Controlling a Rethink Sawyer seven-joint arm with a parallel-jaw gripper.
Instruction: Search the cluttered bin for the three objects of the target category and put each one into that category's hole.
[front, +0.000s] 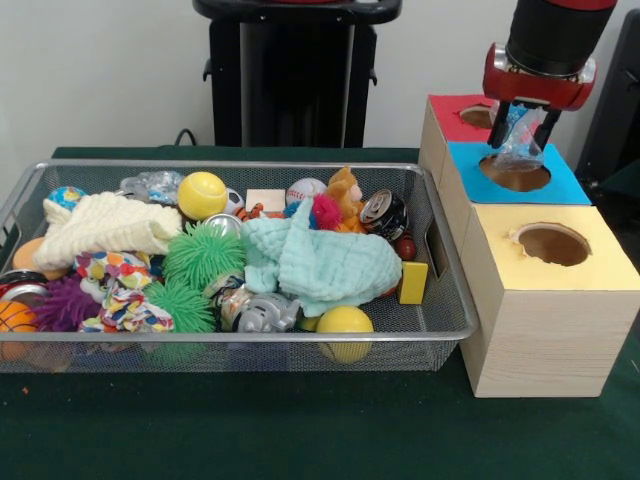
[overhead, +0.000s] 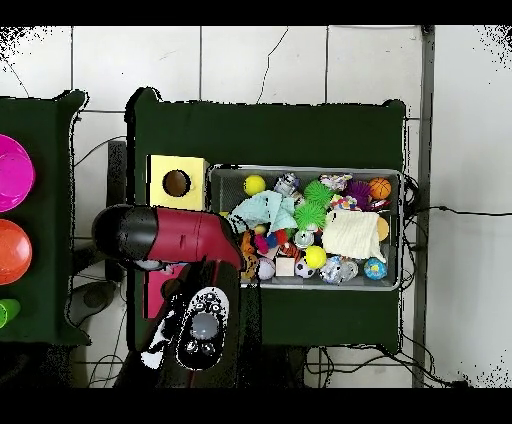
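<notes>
My gripper (front: 521, 128) hangs just above the round hole (front: 515, 174) in the blue top of the middle wooden box. It is shut on a crushed clear plastic bottle (front: 520, 138) with a blue label, whose lower end hangs close over the hole. The silver wire-mesh bin (front: 240, 338) lies to the left, full of toys. Another crinkly clear bottle (front: 154, 185) lies at its far left corner. In the overhead view the arm (overhead: 185, 240) hides the gripper and the blue box; the bin (overhead: 401, 230) shows to its right.
A red-topped box (front: 452, 118) stands behind the blue one and a yellow-topped box (front: 550, 245) in front. The bin holds a teal cloth (front: 320, 260), a cream cloth (front: 110, 228), a crushed can (front: 383, 214), a silver toy animal (front: 262, 312), and yellow balls (front: 202, 194).
</notes>
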